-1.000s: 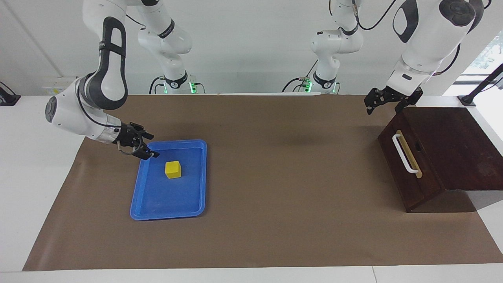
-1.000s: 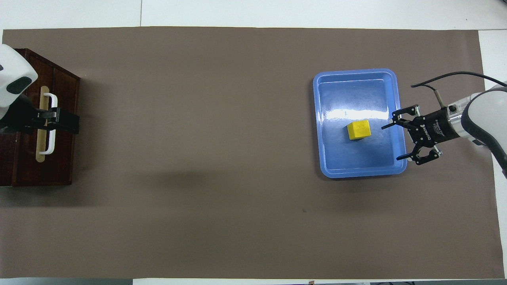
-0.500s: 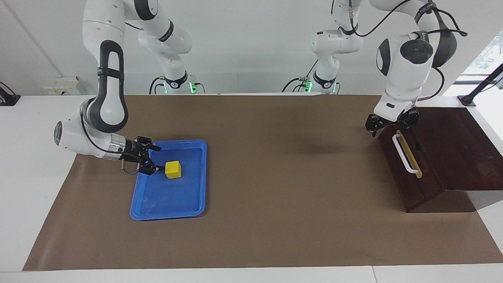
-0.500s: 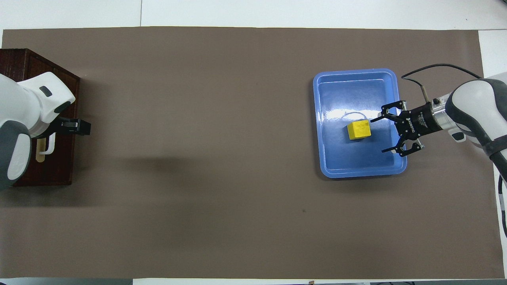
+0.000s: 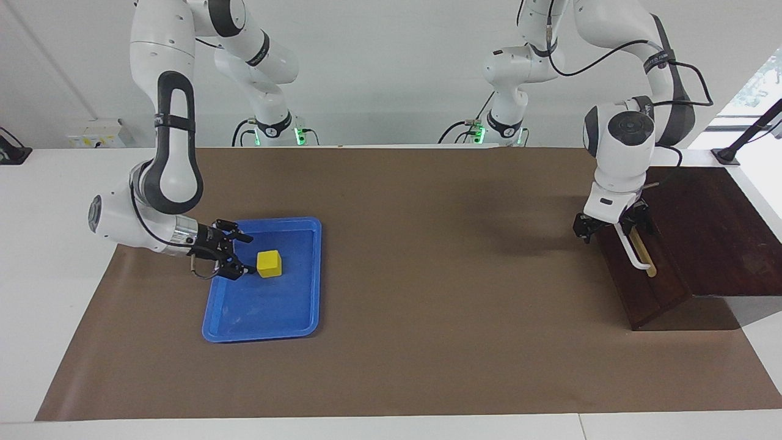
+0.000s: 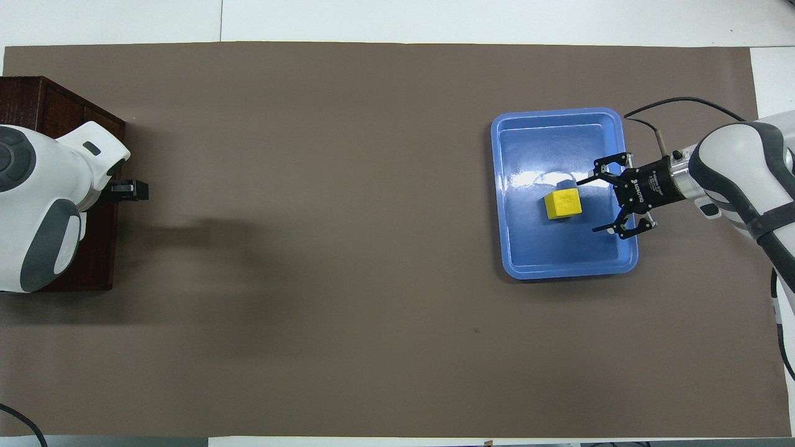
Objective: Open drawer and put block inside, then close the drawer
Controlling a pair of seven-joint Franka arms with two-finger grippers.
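- The dark brown wooden box (image 5: 690,238) sits at the left arm's end of the brown paper-covered table (image 5: 427,275), its front turned toward the middle, which looks meant to give that arm a straight pull on the drawer.
- The drawer (image 5: 635,269), with its white bar handle (image 5: 632,247) on a tan strip, is shut; I would say the opening step has not begun.
- The flat blue plastic tray (image 6: 612,264) lies toward the right arm's end of the table, apparently a holding place that keeps the cube within that arm's reach.
- The left gripper (image 5: 611,225) is low at the box front, right at the upper end of the handle. Its fingers are wide open and it does not have the bar yet.
- The right gripper (image 6: 590,206) is down inside the tray with its fingers spread wide, pointing steeply down at a slant as if lining up a grasp from above.
- The small bright yellow cube block (image 6: 563,203) rests on the tray floor just ahead of that gripper's fingertips, roughly centred on the gap between them. The tips have about reached its near face, and I see no grip on it yet.
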